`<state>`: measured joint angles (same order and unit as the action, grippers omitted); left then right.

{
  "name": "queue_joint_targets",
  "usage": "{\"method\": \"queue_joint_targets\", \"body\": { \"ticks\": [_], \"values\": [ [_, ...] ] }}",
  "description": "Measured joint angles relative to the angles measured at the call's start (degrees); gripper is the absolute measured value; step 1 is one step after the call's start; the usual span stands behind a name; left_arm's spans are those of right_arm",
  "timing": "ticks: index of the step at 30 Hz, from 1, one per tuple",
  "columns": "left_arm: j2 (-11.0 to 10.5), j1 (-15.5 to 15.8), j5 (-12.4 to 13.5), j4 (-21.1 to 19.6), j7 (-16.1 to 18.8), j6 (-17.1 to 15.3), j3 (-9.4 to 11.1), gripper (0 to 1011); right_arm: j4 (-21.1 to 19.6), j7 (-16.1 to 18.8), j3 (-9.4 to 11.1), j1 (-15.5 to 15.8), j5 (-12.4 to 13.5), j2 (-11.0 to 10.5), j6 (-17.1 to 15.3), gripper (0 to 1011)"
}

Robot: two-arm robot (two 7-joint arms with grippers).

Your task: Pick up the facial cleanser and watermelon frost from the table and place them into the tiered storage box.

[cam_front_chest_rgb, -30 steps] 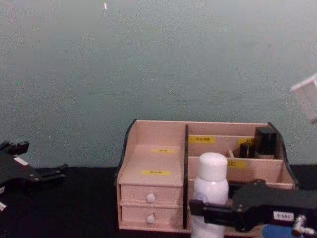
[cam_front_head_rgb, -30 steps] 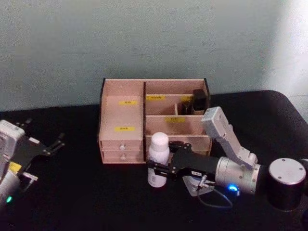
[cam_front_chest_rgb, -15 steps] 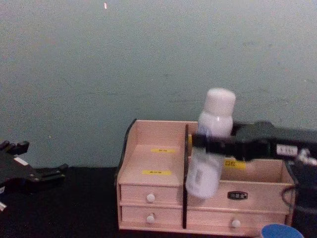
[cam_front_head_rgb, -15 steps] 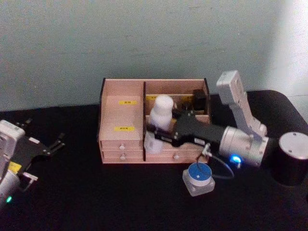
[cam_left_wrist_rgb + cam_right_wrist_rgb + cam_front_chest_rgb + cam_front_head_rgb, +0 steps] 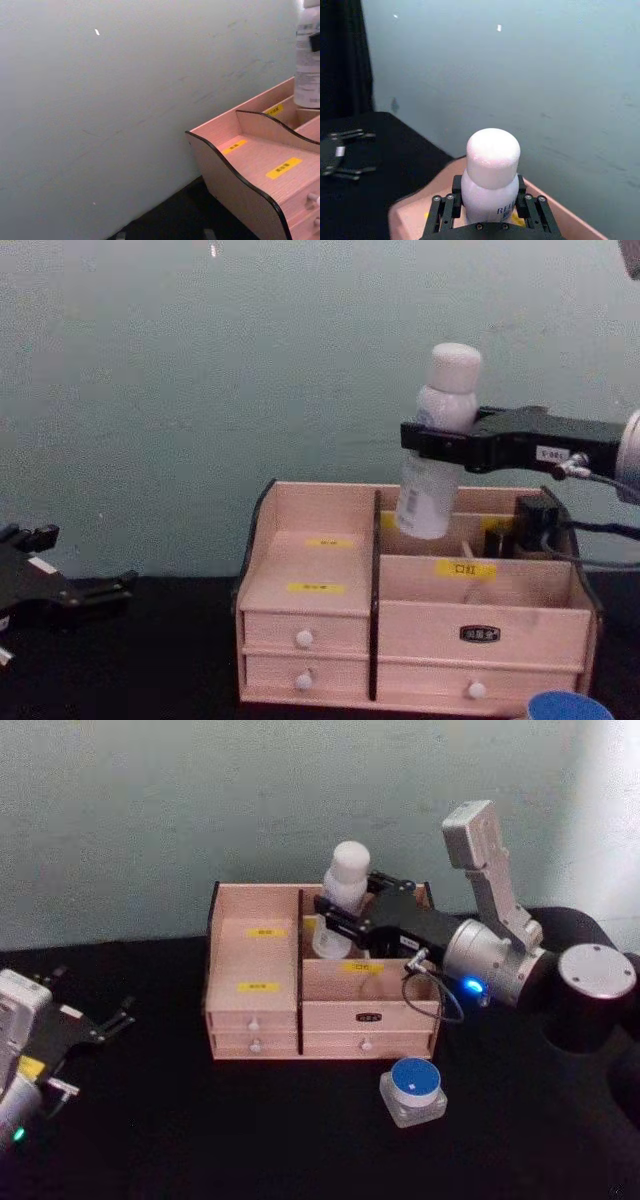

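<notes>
The facial cleanser, a white bottle with a rounded cap, hangs slightly tilted in the air. My right gripper is shut around its body. In the chest view the facial cleanser has its base just above the rear right compartments of the tiered storage box. The right wrist view looks along the right gripper at the facial cleanser. The watermelon frost, a clear jar with a blue lid, stands on the table in front of the tiered storage box. My left gripper rests open at the far left.
Small black containers stand in the box's rear right compartment, close beside the bottle. The black tabletop stretches out in front of the box. A pale wall rises right behind it. The box's left side fills part of the left wrist view.
My right gripper has carried the bottle higher and farther back, from in front of the box's middle to above its rear right compartments. The left arm has not moved.
</notes>
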<state>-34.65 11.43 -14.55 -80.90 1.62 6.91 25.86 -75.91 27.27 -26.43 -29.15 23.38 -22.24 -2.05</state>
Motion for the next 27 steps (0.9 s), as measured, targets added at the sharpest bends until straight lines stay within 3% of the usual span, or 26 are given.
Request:
{"method": "queue_joint_targets", "body": {
  "ticks": [15,27],
  "values": [
    [0.0,0.0,0.0,0.0,0.0,0.0,0.0,1001,8.95,-1.31,0.94,-4.19,-3.93,3.76,0.59,594],
    [0.0,0.0,0.0,0.0,0.0,0.0,0.0,1001,13.09,-0.77,1.15,-5.5,-5.9,5.43,1.13,593]
  ]
}}
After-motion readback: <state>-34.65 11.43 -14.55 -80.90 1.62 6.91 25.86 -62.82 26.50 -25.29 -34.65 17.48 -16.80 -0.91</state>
